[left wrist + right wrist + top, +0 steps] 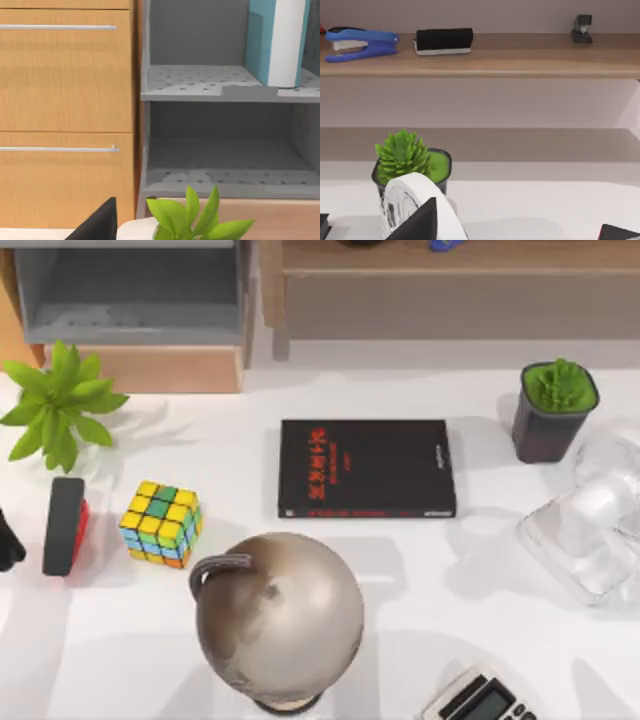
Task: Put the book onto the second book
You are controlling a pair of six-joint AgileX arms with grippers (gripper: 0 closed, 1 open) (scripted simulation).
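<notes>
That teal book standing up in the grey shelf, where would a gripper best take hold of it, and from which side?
Judging by its pose, probably from the front, through the shelf's open face. The teal book stands upright on the upper grey shelf with its white page edges facing outward, so the two flat covers on either side of that exposed edge are likely what the gripper should pinch.

The white table [480, 580] carries the second book [366, 468] flat at its middle, a cube [161, 524], a black-and-red slab [64, 526], a globe [278, 618], two potted plants [555, 410] [58, 400] and a calculator [480, 700], while the book [277, 42] stands upright on a grey shelf [200, 90].
</notes>
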